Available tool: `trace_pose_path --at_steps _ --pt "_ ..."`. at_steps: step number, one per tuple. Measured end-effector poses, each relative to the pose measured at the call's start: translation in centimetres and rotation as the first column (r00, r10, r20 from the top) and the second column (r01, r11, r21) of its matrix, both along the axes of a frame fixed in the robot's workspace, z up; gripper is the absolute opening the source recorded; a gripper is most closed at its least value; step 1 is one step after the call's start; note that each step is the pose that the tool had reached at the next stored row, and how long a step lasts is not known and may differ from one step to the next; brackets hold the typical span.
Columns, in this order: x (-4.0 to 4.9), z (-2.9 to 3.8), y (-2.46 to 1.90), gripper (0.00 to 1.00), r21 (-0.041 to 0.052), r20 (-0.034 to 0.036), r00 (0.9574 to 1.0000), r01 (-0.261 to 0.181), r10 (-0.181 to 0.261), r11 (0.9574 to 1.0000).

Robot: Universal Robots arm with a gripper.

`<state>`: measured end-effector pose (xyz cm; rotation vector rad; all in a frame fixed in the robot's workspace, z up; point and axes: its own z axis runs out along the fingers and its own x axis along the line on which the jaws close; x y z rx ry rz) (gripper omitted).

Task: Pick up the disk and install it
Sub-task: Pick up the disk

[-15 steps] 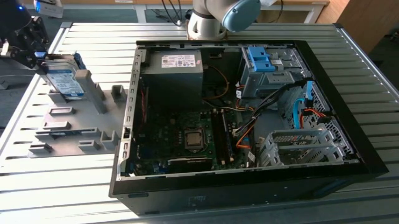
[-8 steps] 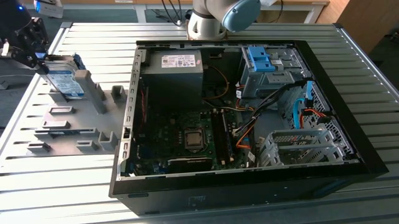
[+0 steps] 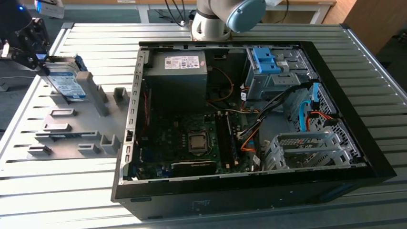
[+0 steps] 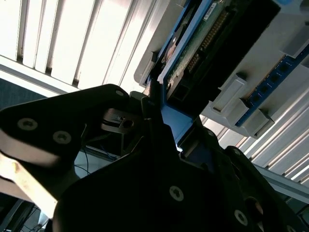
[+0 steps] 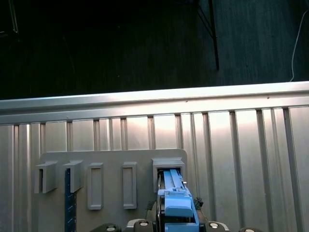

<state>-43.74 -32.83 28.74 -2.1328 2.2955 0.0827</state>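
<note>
Clearly, the work stands at the pick-up stage; the flat rectangular silver-grey metal disk (image 3: 64,80), with a white-and-blue label and blue plastic side rails, stands on its edge in a slot of the pale grey plastic holder plate (image 3: 76,140); this slot is at the plate's far corner, close to the edge of the ribbed aluminium worktop (image 3: 64,191) on the exterior view's left. The black gripper (image 3: 43,64) is at the disk's upper end; in the second wrist view its two dark fingers (image 4: 104,99) sit on both sides of the blue rail end with no gap that I can see, so I judge that they pinch the disk (image 4: 207,38); whether it is lifted free of the slot I cannot tell.

The upright slot has a reason, I think; it keeps the thin disk (image 5: 176,200) on edge, so that a gripper can come from above and take it by its narrow sides. The disk is not in the open black computer case (image 3: 254,202), which lies with its open side up in the middle of the worktop; a silver perforated metal drive cage (image 3: 305,148) sits near the case's near corner on the exterior view's right, and a blue plastic latch piece (image 3: 266,59) sits by its far edge.

The worktop's slats are bright with light; beyond its edge the first wrist view shows a dark carpet floor (image 5: 120,43) with a thin whitish cable (image 5: 207,34).
</note>
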Motion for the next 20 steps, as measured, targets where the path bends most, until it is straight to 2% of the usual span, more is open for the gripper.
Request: trace_pose_path --at_steps 3,6,20 --pt "0.00 -0.01 0.00 0.37 0.0001 0.0003 0.9987 -0.051 0.051 0.9987" --pt "0.00 0.00 0.00 0.37 0.0000 0.0000 0.9976 -0.069 0.069 0.9976" --pt "0.00 -0.02 -0.13 0.37 -0.0012 -0.0002 0.9980 -0.064 0.064 0.9980"
